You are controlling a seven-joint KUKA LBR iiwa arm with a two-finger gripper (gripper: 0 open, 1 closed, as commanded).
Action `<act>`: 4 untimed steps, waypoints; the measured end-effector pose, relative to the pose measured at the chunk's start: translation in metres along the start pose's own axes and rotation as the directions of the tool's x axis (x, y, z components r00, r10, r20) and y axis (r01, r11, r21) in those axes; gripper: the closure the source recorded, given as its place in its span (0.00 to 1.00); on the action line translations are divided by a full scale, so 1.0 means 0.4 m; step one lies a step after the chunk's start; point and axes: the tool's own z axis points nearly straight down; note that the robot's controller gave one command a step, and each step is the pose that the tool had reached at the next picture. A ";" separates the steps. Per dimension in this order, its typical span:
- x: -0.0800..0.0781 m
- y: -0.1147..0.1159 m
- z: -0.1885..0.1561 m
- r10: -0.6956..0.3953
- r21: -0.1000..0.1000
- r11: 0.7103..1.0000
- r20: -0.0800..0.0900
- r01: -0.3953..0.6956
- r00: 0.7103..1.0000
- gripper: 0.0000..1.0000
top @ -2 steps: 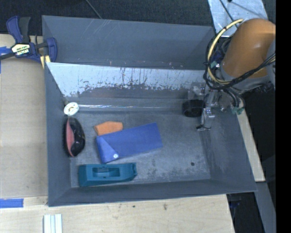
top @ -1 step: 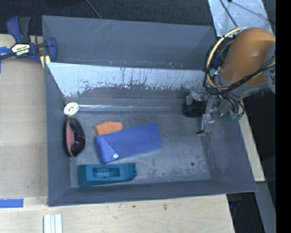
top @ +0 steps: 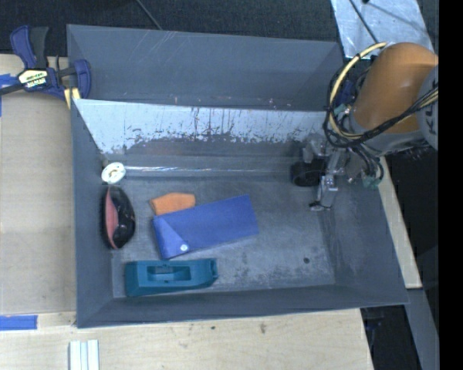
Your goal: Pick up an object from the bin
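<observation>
Nearest the camera, a teal plastic block with a moulded recess [top: 170, 276] lies flat along the front of the grey metal bin [top: 355, 260]. It looks stiff and fairly light. Its long straight sides would suit a grip across the narrow width, though smooth plastic may slip.

Just behind it rests a blue wedge-shaped folded thing [top: 207, 224], the largest item here. Whether it is cloth or foam cannot be told. It is probably soft and light, and likely too wide to span except across its short side.

To its left, near the side wall, sits a black and red oval object with a glossy rounded shell [top: 117, 216]. Its curved, shiny surface suggests it would squirm out of a pinch unless taken across the middle.

A small flat orange piece [top: 174, 203] touches the wedge's far edge. It is thin and low, so hard to get under.

Well to the right of all these, the pincer [top: 319, 203] hangs over bare floor, with nothing seen in it. Whether it stands wide or narrow cannot be told.

Farthest back, a small white round disc [top: 113, 173] lies by the left wall, light but awkwardly close to it.
</observation>
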 end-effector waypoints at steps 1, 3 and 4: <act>0.003 -0.033 0.009 -0.010 0.001 1.000 0.003 0.010 1.000 0.00; 0.007 -0.047 0.007 0.104 0.003 0.995 0.002 -0.104 0.995 0.00; -0.006 -0.034 0.013 0.237 0.004 0.972 0.005 -0.237 0.972 0.00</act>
